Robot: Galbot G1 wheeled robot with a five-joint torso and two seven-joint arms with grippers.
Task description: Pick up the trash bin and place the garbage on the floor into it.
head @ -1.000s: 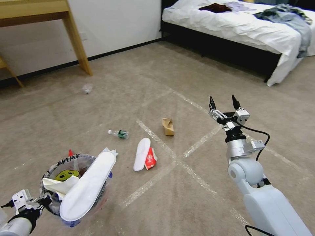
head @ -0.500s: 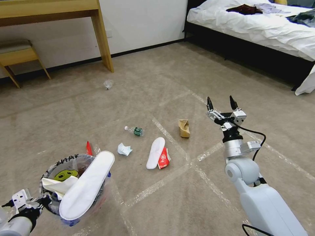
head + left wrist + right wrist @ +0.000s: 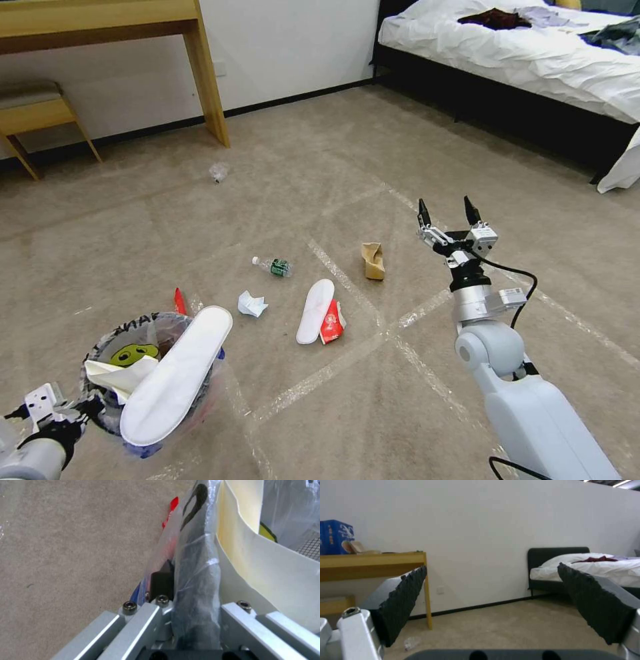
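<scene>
Head view: left hand (image 3: 80, 408) pinches the rim of the trash bin (image 3: 110, 347), carried low at the robot's left, a white sole (image 3: 175, 378) jutting out; right hand (image 3: 447, 212) hovers fingers spread, empty, presumably free for picking; slipper sole (image 3: 315, 311), red wrapper (image 3: 332, 323), crumpled paper (image 3: 252, 304), bottle (image 3: 274, 266), cardboard scrap (image 3: 373, 260) lie on the floor.
Left wrist view: fingers clamp the bag-lined rim (image 3: 196, 585).
Right wrist view: pads (image 3: 403, 597) wide apart, nothing between; desk (image 3: 373, 561) beyond.

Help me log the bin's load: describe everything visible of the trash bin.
The trash bin is a small round bucket lined with a clear bag showing a yellow smiley. It hangs upright at the robot's left, its rim clamped by the left gripper. A white slipper sole lies slanting across its top, with crumpled white paper inside.
</scene>
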